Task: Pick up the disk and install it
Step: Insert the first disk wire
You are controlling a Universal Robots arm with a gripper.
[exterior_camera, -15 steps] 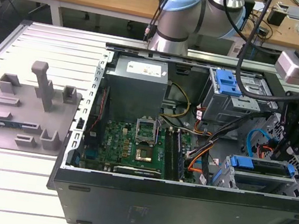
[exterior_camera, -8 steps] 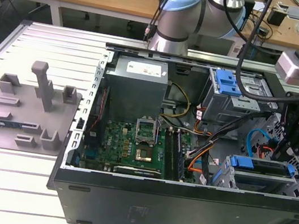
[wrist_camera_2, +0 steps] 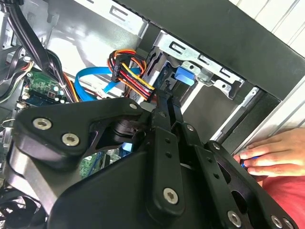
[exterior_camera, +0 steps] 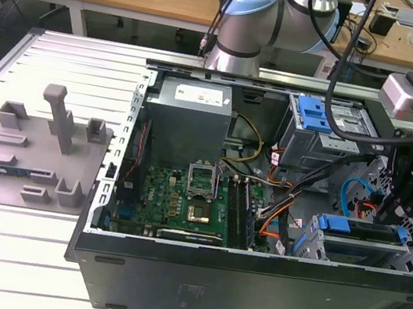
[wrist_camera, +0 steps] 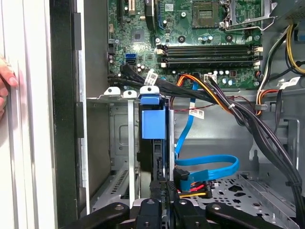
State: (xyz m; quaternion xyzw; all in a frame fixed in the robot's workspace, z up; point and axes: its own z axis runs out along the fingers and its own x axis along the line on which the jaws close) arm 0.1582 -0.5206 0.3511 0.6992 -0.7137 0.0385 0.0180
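My tool (wrist_camera: 162, 187) is at the grey metal drive cage (wrist_camera: 131, 143) of the open black computer case (exterior_camera: 247, 288) on the counter (exterior_camera: 16, 249). It is clenched nearly shut. The flat silver disk with a bright blue plastic rail (wrist_camera: 153, 119) stands edge-on inside this cage, with its label hidden. A person's hand (wrist_camera_2: 269, 152) is cut off beside the case.

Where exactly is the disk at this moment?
In the first wrist view, the disk stands on edge inside the metal drive cage, beside the blue cable, with the claw close to it. This cage is at the exterior view's right.
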